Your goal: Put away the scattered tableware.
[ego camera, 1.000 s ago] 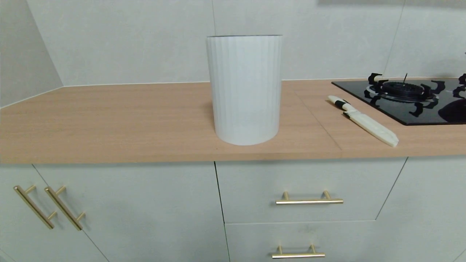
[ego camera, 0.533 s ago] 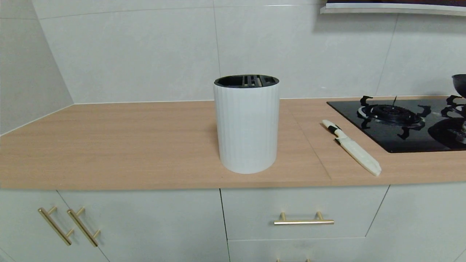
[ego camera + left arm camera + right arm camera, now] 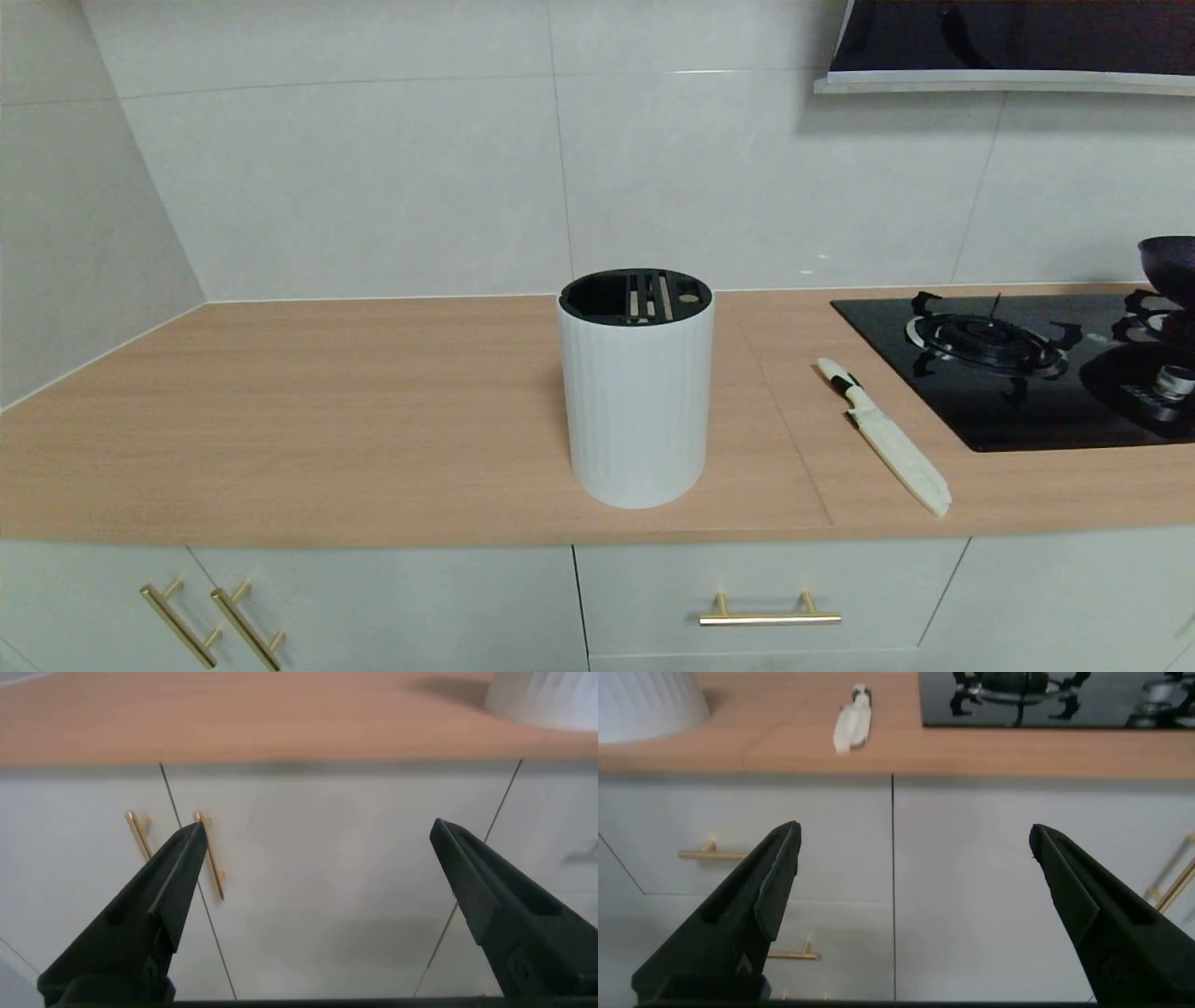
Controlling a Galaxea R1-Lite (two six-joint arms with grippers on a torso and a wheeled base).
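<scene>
A white ribbed cylindrical knife holder (image 3: 638,401) with a black slotted top stands upright on the wooden countertop (image 3: 327,420). To its right a white knife (image 3: 882,434) with a black band on its handle lies flat beside the hob. My left gripper (image 3: 316,835) is open below counter level, facing the cabinet doors, with the holder's base (image 3: 547,695) farther off. My right gripper (image 3: 913,833) is open too, in front of the drawers, and beyond it lie the knife (image 3: 852,723) and the holder (image 3: 645,705). Neither gripper holds anything.
A black gas hob (image 3: 1008,373) with burner grates takes up the counter's right end, with a dark pan (image 3: 1167,257) at its far edge. Brass handles (image 3: 770,616) stick out from the drawers and doors (image 3: 210,625). A tiled wall stands behind.
The head camera has risen and tilted, so the whole picture slid down and the holder's slotted top came into sight. The holder and the knife have stayed where they were.
</scene>
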